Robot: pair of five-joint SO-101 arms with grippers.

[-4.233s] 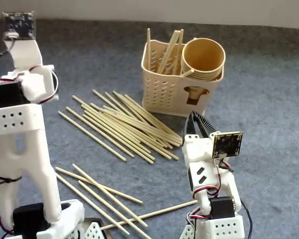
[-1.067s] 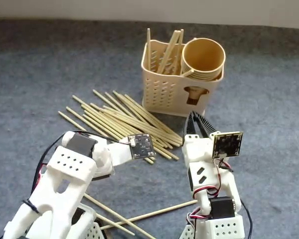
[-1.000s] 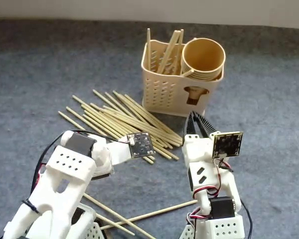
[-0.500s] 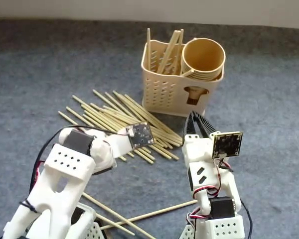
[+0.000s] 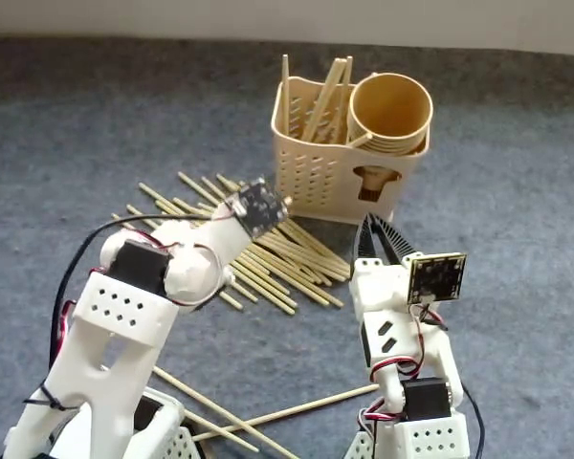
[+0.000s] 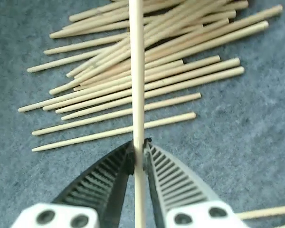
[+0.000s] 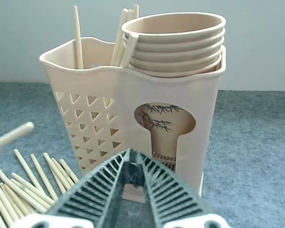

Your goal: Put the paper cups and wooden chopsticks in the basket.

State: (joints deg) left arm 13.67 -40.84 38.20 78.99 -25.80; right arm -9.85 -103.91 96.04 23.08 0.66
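1. Chopsticks (image 5: 277,256) lie in a loose pile on the grey surface (image 5: 517,210), just in front of the basket (image 5: 311,172).
2. Standing chopsticks (image 5: 318,96) lean upright in one compartment of the basket. A stack of cups (image 5: 390,113) sits in the compartment beside them.
3. Left end effector (image 6: 139,146) hangs above the pile with its jaws pinched on a single chopstick (image 6: 137,71). This chopstick runs straight out past the tips and crosses over the pile.
4. In the high view the left arm leans over the left part of the pile.
5. Right end effector (image 7: 131,159) sits low near the front of the basket, facing its cut-out window. Its jaws are closed together with nothing between them.
6. Stray chopsticks (image 5: 301,409) lie on the surface near the arms' bases, well apart from the pile.
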